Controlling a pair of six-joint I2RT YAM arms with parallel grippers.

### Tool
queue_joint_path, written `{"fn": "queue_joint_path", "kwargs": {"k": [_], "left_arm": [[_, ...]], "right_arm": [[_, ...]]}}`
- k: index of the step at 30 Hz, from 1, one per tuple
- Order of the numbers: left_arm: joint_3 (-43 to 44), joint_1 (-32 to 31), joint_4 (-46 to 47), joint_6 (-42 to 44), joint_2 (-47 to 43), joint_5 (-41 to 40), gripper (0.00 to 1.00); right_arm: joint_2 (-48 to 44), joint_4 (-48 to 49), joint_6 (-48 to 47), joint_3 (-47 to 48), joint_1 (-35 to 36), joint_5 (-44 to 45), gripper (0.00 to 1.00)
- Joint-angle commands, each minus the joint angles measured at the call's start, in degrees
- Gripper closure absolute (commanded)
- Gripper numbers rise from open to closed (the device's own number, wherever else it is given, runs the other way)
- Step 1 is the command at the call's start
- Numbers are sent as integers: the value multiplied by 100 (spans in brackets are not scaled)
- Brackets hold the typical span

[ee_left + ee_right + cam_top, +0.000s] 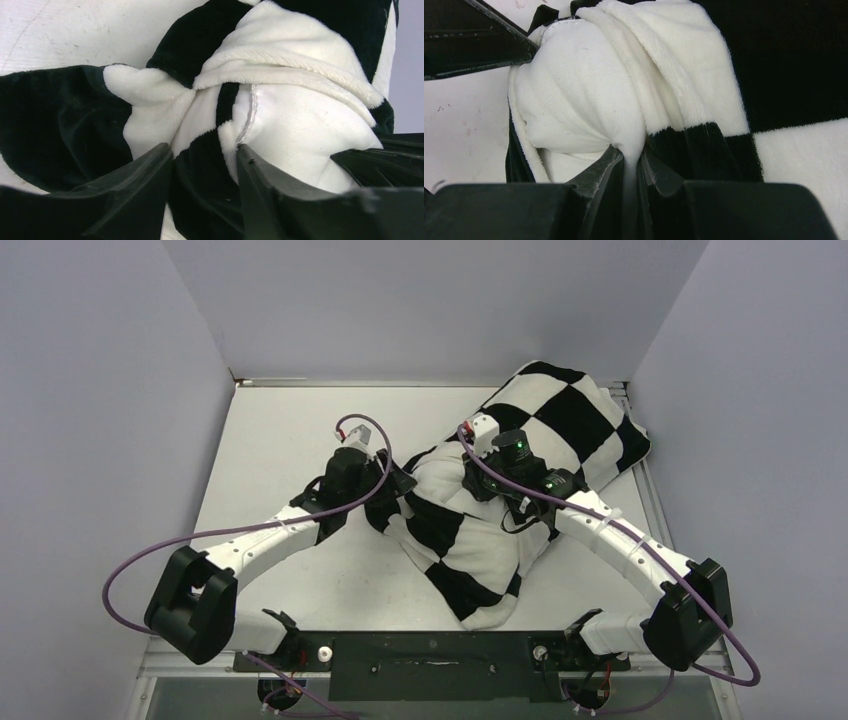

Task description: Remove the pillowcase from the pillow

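Observation:
The black and white checkered pillowcase [565, 415] lies crumpled from the back right to the front middle of the table. The plain white pillow [440, 475] bulges out of its open end between my two grippers. My left gripper [398, 490] is closing on a bunched black fold of the pillowcase [200, 145], right beside the pillow's seamed corner [295, 130]. My right gripper [478, 482] is shut on a pinch of the pillow's smooth white fabric [574, 100]; the fleecy pillowcase edge [674, 65] is rolled back beside it. Most of the pillow is hidden inside the cover.
The white table [290, 420] is walled by grey panels at the back and sides. Purple cables loop from both arms. The left gripper's finger [474, 40] shows in the right wrist view, close to the pillow corner.

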Motion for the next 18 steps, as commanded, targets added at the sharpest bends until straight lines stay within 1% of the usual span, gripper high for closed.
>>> {"fn": "queue_joint_path", "kwargs": {"k": [1, 4, 7, 18], "left_arm": [[-486, -78, 234, -66, -157, -22, 56], [-907, -78, 353, -165, -273, -49, 67], [-1170, -78, 433, -206, -252, -72, 76], [-1372, -229, 824, -181, 120, 5, 93]], "right_arm": [[-177, 156, 277, 267, -56, 547, 95], [-231, 221, 433, 298, -167, 635, 95], [-299, 325, 540, 308, -196, 677, 95], [-540, 662, 1046, 386, -444, 584, 95]]}}
